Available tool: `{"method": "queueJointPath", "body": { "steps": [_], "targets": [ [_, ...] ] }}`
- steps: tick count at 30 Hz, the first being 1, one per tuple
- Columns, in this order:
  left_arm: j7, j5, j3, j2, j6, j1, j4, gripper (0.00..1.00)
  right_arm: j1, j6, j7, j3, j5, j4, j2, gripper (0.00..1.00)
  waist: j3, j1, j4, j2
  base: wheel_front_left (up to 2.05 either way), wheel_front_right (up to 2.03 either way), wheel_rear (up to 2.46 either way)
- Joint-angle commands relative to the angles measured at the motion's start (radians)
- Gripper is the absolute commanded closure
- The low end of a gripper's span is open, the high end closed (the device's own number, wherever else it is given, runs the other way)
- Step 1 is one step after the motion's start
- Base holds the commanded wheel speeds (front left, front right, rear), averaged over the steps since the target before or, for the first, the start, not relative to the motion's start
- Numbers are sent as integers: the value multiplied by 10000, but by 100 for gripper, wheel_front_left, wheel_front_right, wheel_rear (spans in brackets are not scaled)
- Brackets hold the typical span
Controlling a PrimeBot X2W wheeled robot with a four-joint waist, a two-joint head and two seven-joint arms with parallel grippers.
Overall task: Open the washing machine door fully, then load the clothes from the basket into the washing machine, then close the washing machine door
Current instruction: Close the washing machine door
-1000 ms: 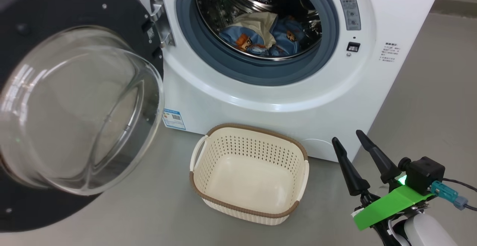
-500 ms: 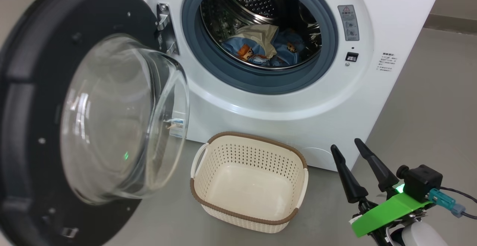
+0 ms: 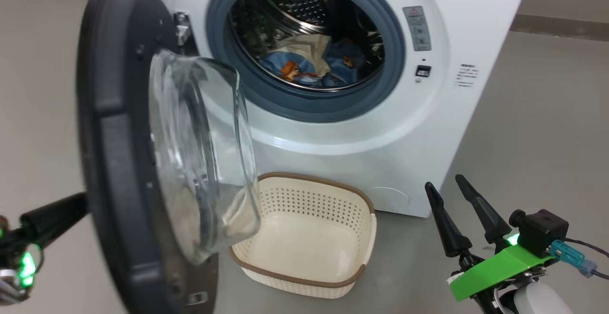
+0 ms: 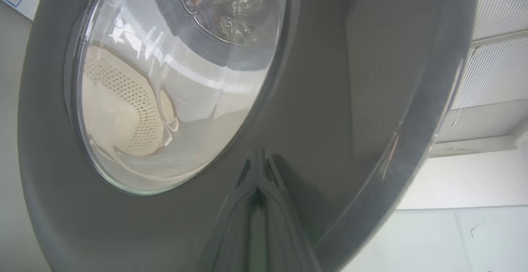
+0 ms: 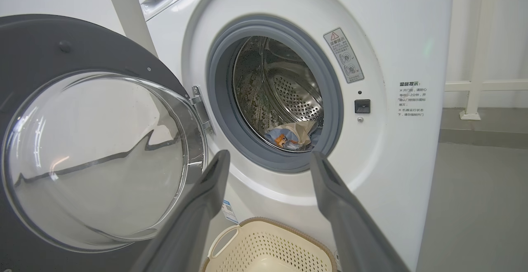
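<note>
The washing machine [image 3: 333, 133] stands with its round door [image 3: 119, 138] swung about halfway, edge-on to me, glass bowl [image 3: 200, 161] facing the drum. Light-blue and cream clothes [image 3: 304, 64] lie in the steel drum and show in the right wrist view as clothes [image 5: 288, 136]. The cream basket [image 3: 309, 200] sits on the floor below the opening with nothing in it. My left gripper [image 3: 52, 216] is behind the door, shut, its tips [image 4: 258, 191] against the door's glossy outer face [image 4: 350, 99]. My right gripper [image 3: 443, 182] stands open at the lower right, holding nothing.
Grey floor [image 3: 547, 114] stretches out right of the machine. The door's glass bowl overhangs the basket's left end. A white rail [image 5: 474, 86] and wall stand behind the machine on the right. The basket [image 5: 268, 247] lies to the left of my right fingers [image 5: 206, 198].
The door has swung from wide open towards the machine and now stands edge-on. My left gripper has come into sight behind it. The camera has shifted; the right gripper stays put.
</note>
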Motion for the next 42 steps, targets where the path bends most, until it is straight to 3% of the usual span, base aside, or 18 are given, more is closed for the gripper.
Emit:
{"method": "queueJointPath", "body": {
  "steps": [1, 12, 29, 34, 42],
  "targets": [
    [102, -95, 154, 163, 35, -257, -618, 100, -116, 16, -46, 155, 2, -270, -42, 0, 61, 0, -292, -1, 0, 0, 0],
    [-714, 214, -225, -756, 188, -449, -1312, 100, -160, 16, -46, 86, -27, -305, 8, 0, 214, 0, -1727, -1, 0, 0, 0],
    [-1804, 466, -2, -1277, -50, -995, -898, 100, -227, 16, -46, 131, -23, -281, -41, 0, 337, 0, -4039, -1, 0, 0, 0],
    [-2384, 738, 80, -1356, -291, -1325, -525, 100, -281, 16, -46, 138, 16, -291, -62, 0, 452, 0, -4401, -1, 0, 0, 0],
    [-2943, 1055, -100, -1496, -778, -1708, -2, 100, -311, 16, -46, 100, 1, -287, -38, 0, 507, 0, -4415, -1, 0, 0, 0]
  ]
}}
